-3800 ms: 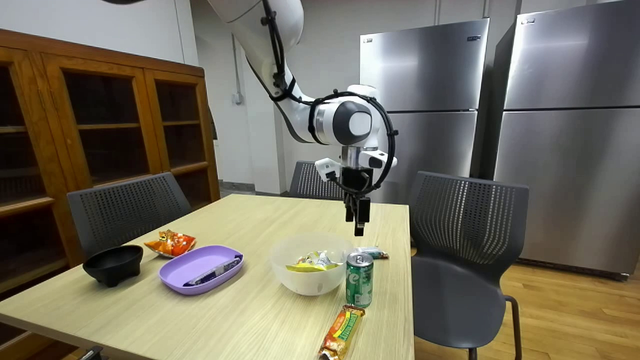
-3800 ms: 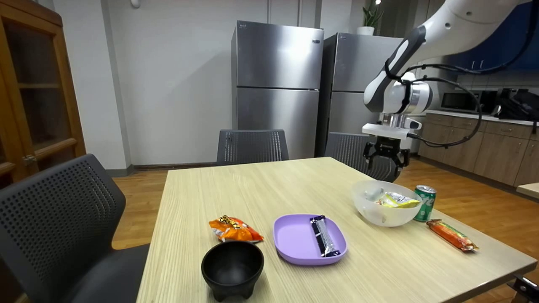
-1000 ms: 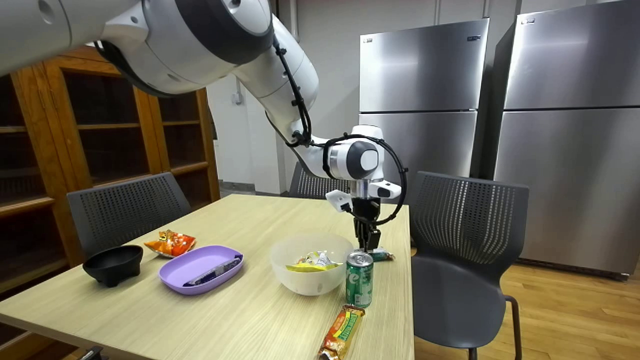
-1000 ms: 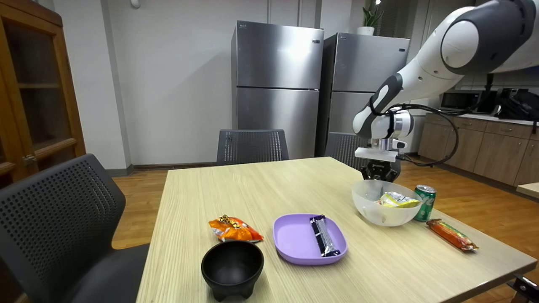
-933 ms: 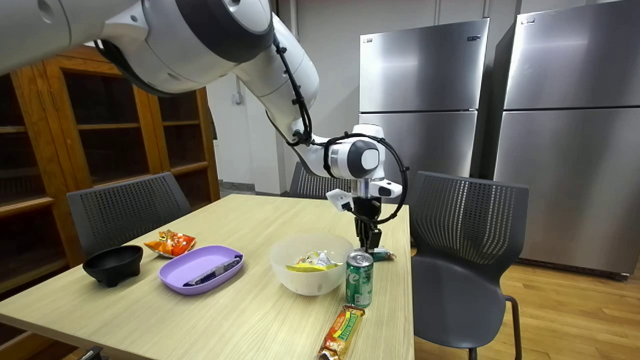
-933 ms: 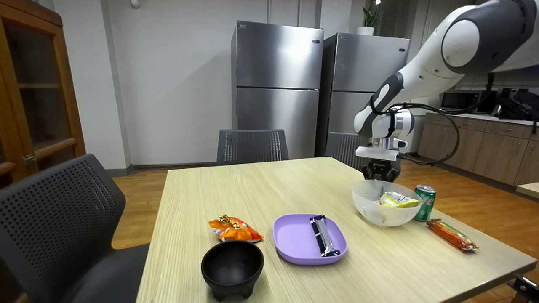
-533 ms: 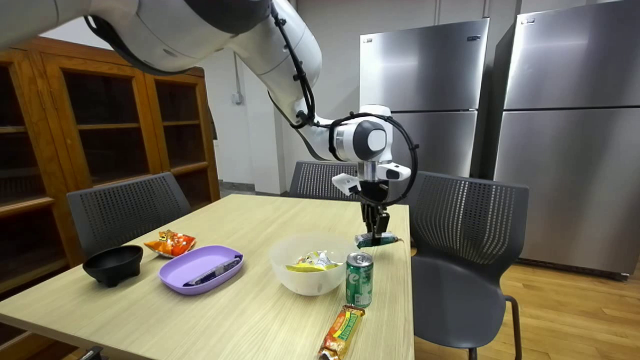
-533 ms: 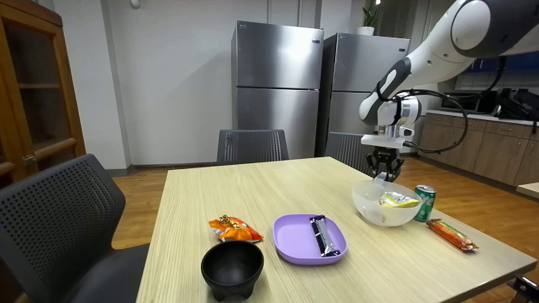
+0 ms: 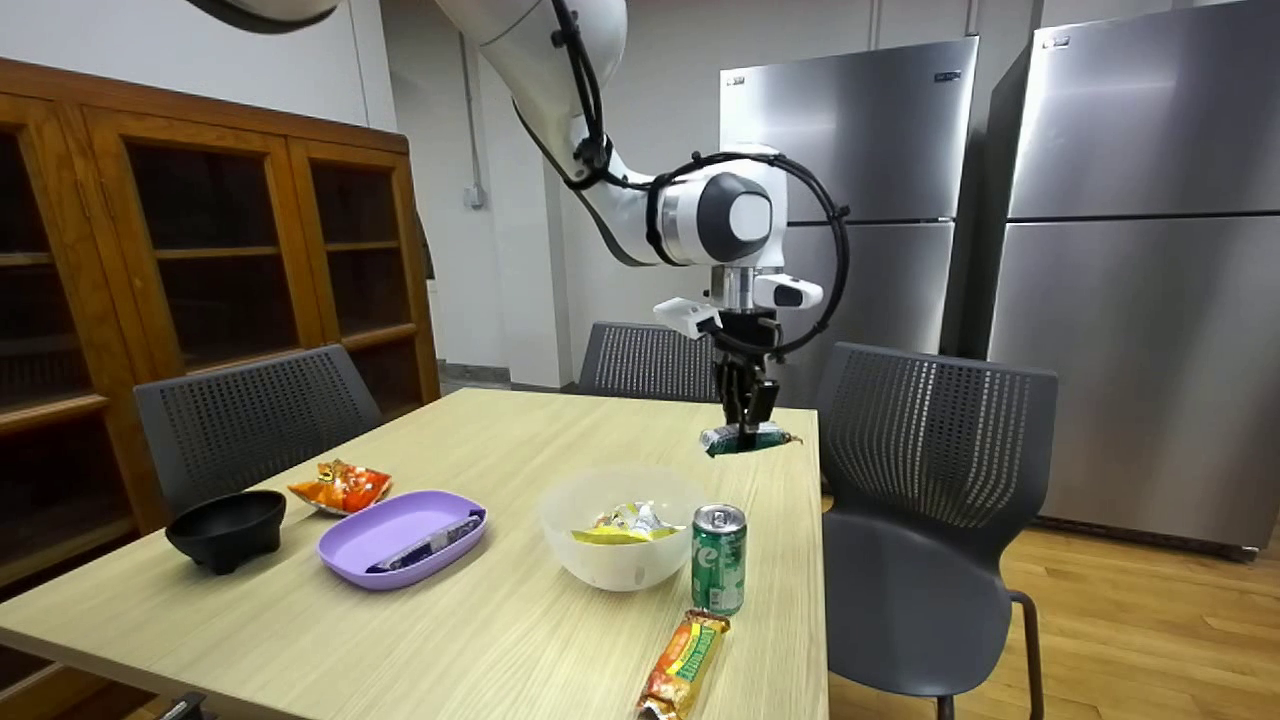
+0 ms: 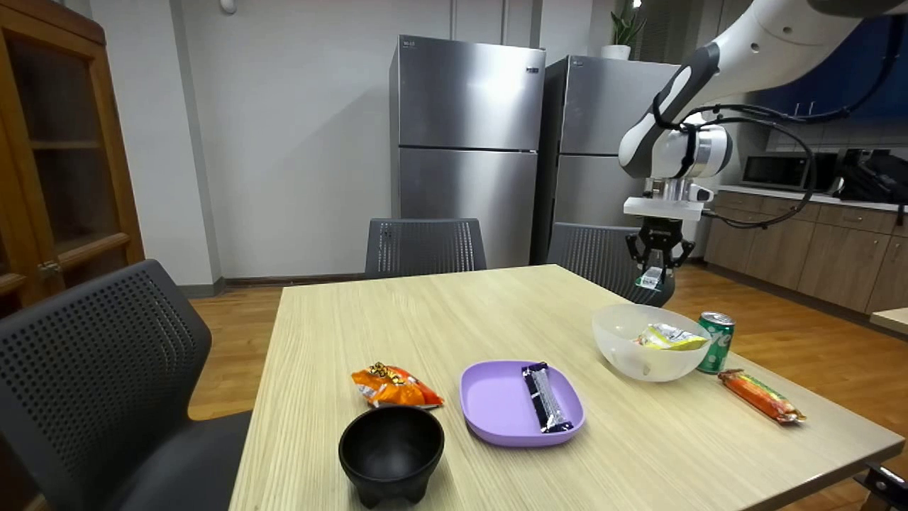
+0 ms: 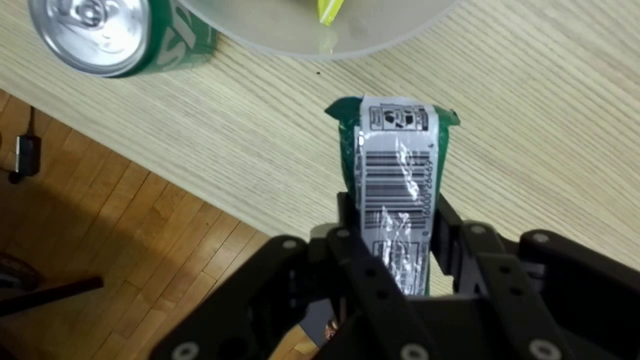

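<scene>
A green-wrapped snack bar (image 11: 400, 165), its white barcode side facing the wrist camera, is pinched between both fingers of my gripper (image 11: 395, 215). In an exterior view the bar (image 9: 718, 441) hangs crosswise under the fingers, above the table near its edge. Below and to one side stands a translucent bowl (image 9: 620, 568) with a yellow and silver packet (image 10: 670, 338) inside. Touching or close to the bowl is a green soda can (image 9: 719, 562), upright. The bar's rear end is hidden by the gripper in the wrist view.
On the table (image 9: 500, 650) lie an orange-wrapped bar (image 9: 685, 665), a purple tray (image 10: 493, 404) bearing a dark-wrapped bar (image 10: 545, 397), an orange snack bag (image 10: 394, 387) and a black bowl (image 10: 391, 454). Grey chairs (image 9: 935, 440) stand around the table.
A second ago my gripper was low at the green bar behind the can. It has since risen, lifting the bar off the table. Bowl, can and tray have not moved.
</scene>
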Motion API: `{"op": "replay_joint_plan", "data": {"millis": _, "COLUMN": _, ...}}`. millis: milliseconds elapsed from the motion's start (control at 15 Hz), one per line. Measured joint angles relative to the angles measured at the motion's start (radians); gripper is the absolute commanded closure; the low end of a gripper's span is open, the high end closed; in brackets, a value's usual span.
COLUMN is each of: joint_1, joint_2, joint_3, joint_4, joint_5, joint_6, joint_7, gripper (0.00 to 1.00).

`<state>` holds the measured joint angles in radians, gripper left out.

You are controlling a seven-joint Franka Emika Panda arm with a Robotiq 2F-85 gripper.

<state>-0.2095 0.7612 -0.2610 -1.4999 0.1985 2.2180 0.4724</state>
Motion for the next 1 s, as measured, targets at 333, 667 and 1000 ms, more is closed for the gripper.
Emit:
{"op": "replay_joint_plan", "data": {"millis": 333, "joint_1": 0.040, "joint_2": -0.138, "joint_3": 0.003, "joint_4": -0.160, "joint_5": -0.019, "joint_6": 0.006, "joint_7": -0.035, "gripper": 0.88}}
{"op": "replay_joint_plan", "data": {"millis": 667, "joint_1": 0.108, "joint_2": -0.256, "joint_3": 0.012, "joint_4": -0.310, "joint_5": -0.089, "joint_6": 0.037, "joint_7": -0.035, "gripper": 0.88}}
{"op": "replay_joint_plan", "data": {"millis": 1000, "joint_1": 0.169, "joint_2": -0.342, "joint_3": 0.052, "joint_4": -0.439, "joint_5": -0.138, "joint_6": 0.098, "joint_7": -0.045, "gripper": 0.88}}
